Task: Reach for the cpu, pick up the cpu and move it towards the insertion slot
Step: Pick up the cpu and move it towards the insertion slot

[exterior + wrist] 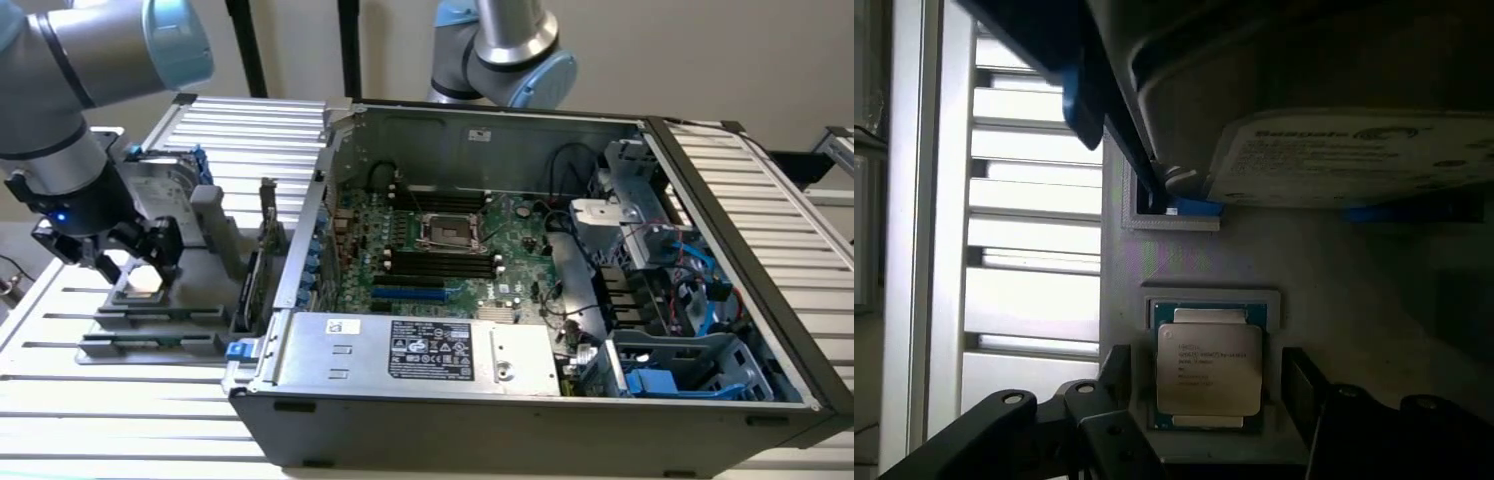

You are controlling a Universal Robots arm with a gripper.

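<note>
Straddling the cpu [1209, 368] from above with the gripper [131, 262] wide open, empty. Far from the insertion slot [450, 232] toward the exterior view's right

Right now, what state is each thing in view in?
gripper, open, straddling the cpu
cpu, lying flat in its holder, not lifted
insertion slot, empty, dark centre showing
computer case, lying with its open side up
hard drive, set in its blue frame
</note>
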